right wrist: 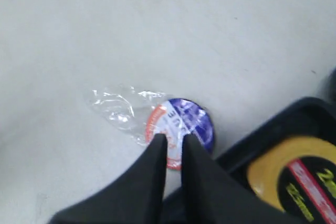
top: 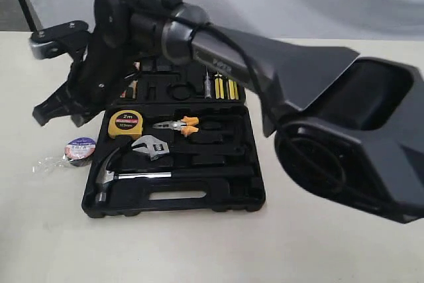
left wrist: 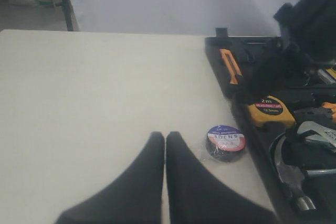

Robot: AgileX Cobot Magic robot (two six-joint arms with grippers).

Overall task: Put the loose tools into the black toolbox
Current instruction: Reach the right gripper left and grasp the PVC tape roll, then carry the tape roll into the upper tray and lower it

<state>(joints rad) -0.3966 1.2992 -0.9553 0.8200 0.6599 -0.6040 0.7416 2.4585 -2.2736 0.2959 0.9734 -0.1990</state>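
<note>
Presently one loose tool is out of the black toolbox (top: pixel 172 207): the small tape roll (right wrist: pixel 181 127). It lies flat on the table (left wrist: pixel 94 87), label face up, just outside the case wall. Claw hammer (top: pixel 111 175) and adjustable wrench (top: pixel 151 145) lie inside the case, near the yellow tape measure (top: pixel 126 124).

Right gripper (right wrist: pixel 172 141): across the middle, hanging over the roll. Fingers a narrow slit apart, nothing between them. In its wrist view the tips overlap the roll's near edge, so the roll sits just beyond and beneath them. Exterior view shows air between tips and roll. Slit looks narrower than the roll.

Left gripper (left wrist: pixel 165 136): fingers pressed together, empty. Roll lies ahead of it and off toward the case side, near but clearly apart.

Roll is round, so no long axis to line up with. Crumpled clear wrap (right wrist: pixel 115 106) trails off on the side away from the case.

Judgement: right arm is nearer and placed for the pick. It needs the fingers wider, then down centred on the roll. The case wall close on one side may crowd a finger.
</note>
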